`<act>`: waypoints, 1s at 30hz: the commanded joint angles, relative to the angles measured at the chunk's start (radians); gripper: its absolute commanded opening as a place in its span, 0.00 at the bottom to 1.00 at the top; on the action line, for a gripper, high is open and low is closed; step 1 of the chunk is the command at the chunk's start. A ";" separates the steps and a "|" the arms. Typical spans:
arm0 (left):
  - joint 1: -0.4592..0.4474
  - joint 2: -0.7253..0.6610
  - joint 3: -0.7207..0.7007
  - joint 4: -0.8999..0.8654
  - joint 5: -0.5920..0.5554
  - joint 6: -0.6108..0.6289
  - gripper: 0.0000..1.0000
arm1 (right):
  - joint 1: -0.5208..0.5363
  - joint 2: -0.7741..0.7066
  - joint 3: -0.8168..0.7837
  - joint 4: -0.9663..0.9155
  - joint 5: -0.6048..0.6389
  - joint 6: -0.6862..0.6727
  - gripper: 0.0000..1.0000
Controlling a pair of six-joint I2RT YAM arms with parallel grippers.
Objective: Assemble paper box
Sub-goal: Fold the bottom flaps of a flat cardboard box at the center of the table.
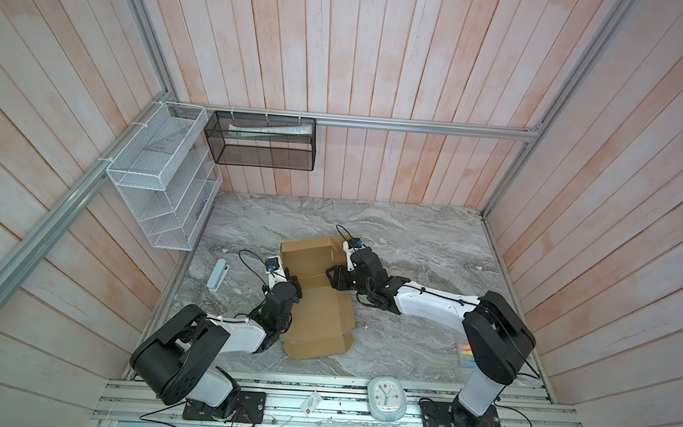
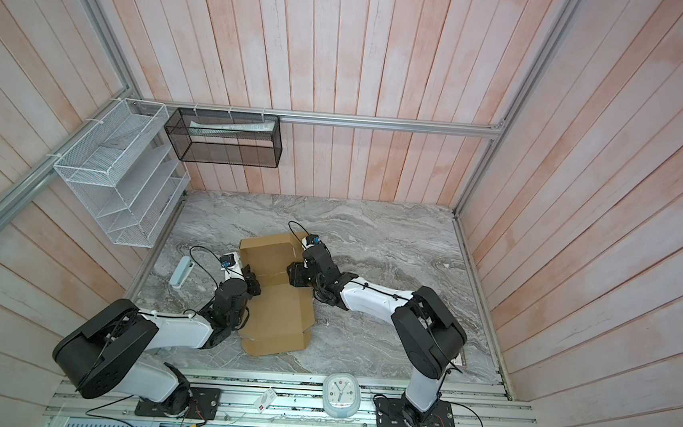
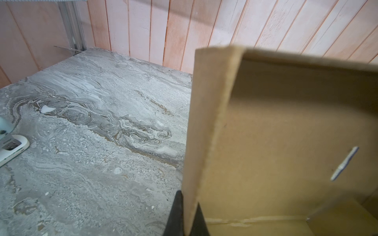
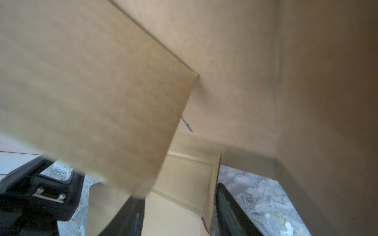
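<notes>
**Step in hand, as judged:** erecting and locking the side walls.

The paper box (image 1: 316, 304) lay partly formed at the centre of the marble tabletop (image 1: 433, 247). In both top views its far end stood up as a shallow tray, while the near panel (image 2: 276, 338) lay flat.

Your left gripper (image 3: 188, 199) was clenched on the upper edge of the left side wall (image 3: 206, 122), one finger on each face, holding that wall upright.

Your right gripper (image 4: 180, 194) sat inside the tray at the opposite side with its jaws apart. They straddled a short upright card edge (image 4: 212, 183) and grasped nothing that you could confirm. A loose flap (image 4: 92, 92) hung tilted across the right wrist view.

**Next move, as judged:**
1. Keep the left clamp firm as the anchor.
2. Roll the loose flap inward and down with the right gripper.
3. A slot (image 3: 345, 163) showed in the panel inside the tray, and a tab probably needs to seat there.
4. Press evenly, because thin corrugated card readily creases off-line.
</notes>
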 commanded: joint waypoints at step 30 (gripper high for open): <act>0.021 -0.083 -0.011 -0.151 0.040 -0.074 0.00 | -0.168 -0.378 -0.134 -0.157 0.007 -0.114 0.51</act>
